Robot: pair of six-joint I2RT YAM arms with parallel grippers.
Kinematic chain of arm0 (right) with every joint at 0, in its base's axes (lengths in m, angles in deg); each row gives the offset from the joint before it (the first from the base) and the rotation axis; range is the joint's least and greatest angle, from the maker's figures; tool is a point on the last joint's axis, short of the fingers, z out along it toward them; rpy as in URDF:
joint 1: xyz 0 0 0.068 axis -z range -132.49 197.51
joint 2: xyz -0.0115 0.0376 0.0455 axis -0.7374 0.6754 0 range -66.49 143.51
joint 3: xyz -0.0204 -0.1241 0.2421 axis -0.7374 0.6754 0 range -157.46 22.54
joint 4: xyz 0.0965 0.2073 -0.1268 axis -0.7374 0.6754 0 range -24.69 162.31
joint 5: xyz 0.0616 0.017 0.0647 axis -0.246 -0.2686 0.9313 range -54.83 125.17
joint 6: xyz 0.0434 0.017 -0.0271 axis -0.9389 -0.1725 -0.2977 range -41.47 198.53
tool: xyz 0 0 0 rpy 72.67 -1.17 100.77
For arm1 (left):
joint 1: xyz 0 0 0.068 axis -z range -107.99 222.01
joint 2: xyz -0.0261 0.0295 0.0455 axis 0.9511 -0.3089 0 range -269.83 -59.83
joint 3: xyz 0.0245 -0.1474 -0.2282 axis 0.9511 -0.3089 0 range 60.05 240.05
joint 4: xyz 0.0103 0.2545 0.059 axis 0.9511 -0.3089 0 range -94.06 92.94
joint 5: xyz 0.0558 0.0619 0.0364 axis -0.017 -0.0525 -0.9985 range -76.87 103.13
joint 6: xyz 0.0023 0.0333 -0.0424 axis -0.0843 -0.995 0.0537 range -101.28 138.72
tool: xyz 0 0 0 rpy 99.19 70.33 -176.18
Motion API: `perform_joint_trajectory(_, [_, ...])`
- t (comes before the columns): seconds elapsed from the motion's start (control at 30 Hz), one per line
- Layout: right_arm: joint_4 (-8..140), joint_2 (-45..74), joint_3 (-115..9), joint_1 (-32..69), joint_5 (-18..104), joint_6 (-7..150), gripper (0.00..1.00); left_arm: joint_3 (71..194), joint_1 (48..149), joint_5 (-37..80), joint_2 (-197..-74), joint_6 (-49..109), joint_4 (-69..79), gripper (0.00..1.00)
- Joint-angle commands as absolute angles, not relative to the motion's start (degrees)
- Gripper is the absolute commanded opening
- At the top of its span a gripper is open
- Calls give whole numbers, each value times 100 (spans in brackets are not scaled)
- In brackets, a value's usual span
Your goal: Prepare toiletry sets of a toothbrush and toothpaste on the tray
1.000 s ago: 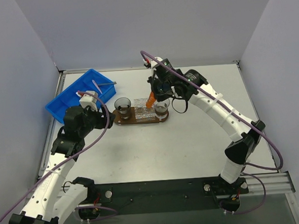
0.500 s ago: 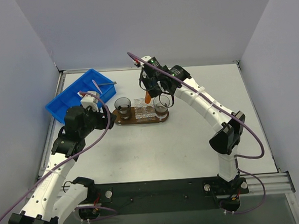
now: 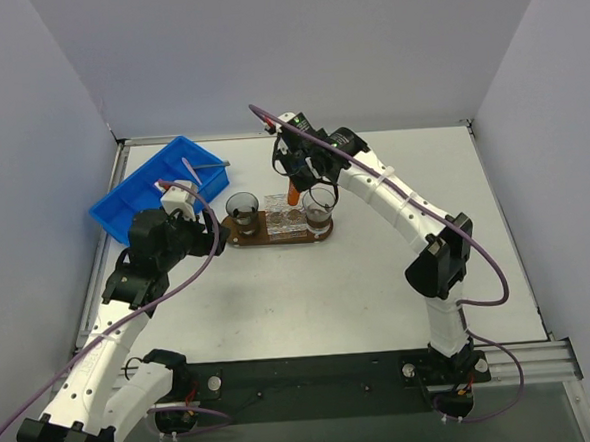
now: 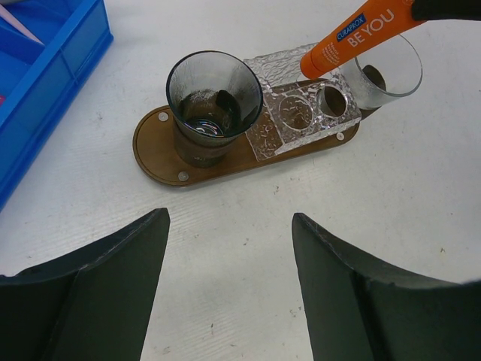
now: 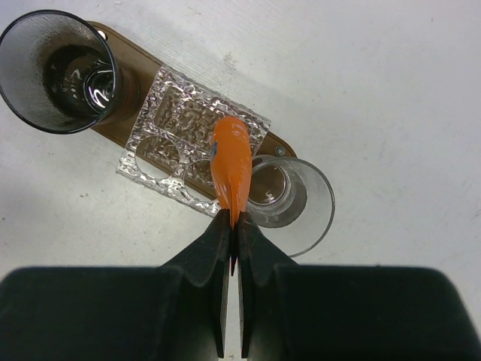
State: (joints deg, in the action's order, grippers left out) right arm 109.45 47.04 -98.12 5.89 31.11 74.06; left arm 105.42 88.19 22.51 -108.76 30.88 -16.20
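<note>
1. Top view:
   - The tray (image 3: 274,239) lies left of the frame's centre.
   - It carries a dark glass (image 3: 241,208) at its left end, a clear ridged holder (image 3: 282,218) in the middle and a clear glass (image 3: 318,209) at its right end.
   - The toothpaste (image 3: 292,194) hangs over the gap between holder and clear glass, pinched by the right gripper (image 3: 294,181).
   - The blue bin (image 3: 134,203) at the upper left holds thin sticks (image 3: 193,168). The left arm covers its near corner.
   - The left gripper (image 3: 216,234) sits just left of the tray, its jaws too small here to judge.

2. Left wrist view:
   - The left gripper (image 4: 229,218) has its jaws spread wide with only bare table between them.
   - Beyond it the dark glass (image 4: 214,105) shows a dark blob at its bottom that I cannot identify.
   - The holder (image 4: 301,113) shows two round holes.
   - The clear glass (image 4: 385,64) lets brown show through its base.
   - The toothpaste (image 4: 357,36) slants in from the upper right, its far end cut off behind a black shape.
   - The bin (image 4: 56,79) and a pink stick (image 4: 19,26) are cropped at the upper left.
   - The tray (image 4: 161,162) is whole.

3. Right wrist view:
   - The right gripper (image 5: 231,226) is clamped on the tube's flat end.
   - The toothpaste (image 5: 231,162) points up-frame over the holder (image 5: 169,124) and the rim of the clear glass (image 5: 293,199).
   - The dark glass (image 5: 60,68) is at the upper left, glints at its bottom.
   - The tray (image 5: 141,75) is mostly covered.
</note>
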Motion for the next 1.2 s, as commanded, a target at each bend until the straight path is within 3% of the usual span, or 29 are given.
perform_joint_trajectory(0.0, [10969, 4759, -10041, 647, 3086, 7475, 0, 10707, 8844, 2315, -10887, 2997, -1561, 76])
perform_joint_trajectory(1.17, [10978, 5506, -10296, 832, 3402, 7493, 0, 10707, 8844, 2332, -11019, 2970, -1552, 77])
